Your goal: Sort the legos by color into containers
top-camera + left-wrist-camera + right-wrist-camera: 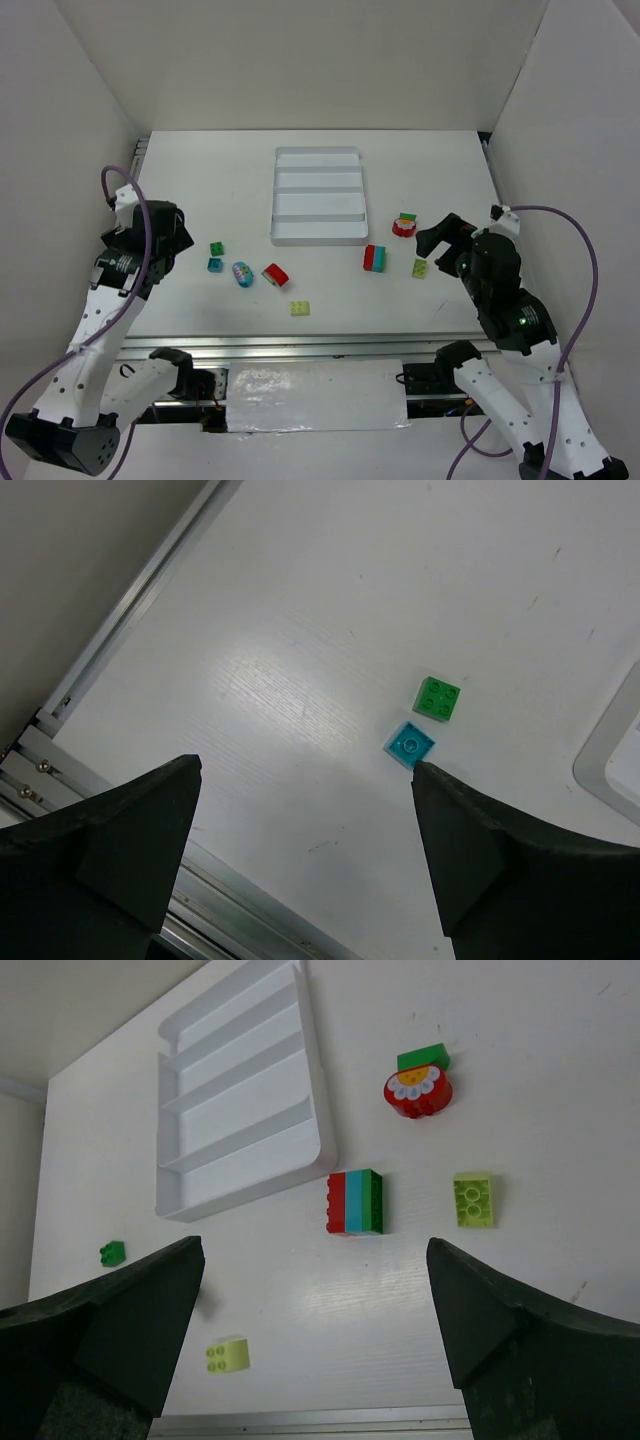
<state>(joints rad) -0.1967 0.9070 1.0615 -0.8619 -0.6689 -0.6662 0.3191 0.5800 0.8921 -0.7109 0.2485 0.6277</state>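
L claw [305, 775] & R claw [315, 1248] both spread, empty. Legos [300, 308] light, stiff, slick I reckon; I'd pinch teal brick [409, 745] across flat sides, maybe upside down, view's poor

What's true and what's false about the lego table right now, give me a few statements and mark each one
1. The white tray already holds bricks. False: it holds none.
2. The left gripper and the right gripper are both open and hold nothing. True.
3. The green brick and the teal brick lie close together on the table. True.
4. The red, blue and green striped block sits inside the tray. False: it is on the table, just off the tray's corner.
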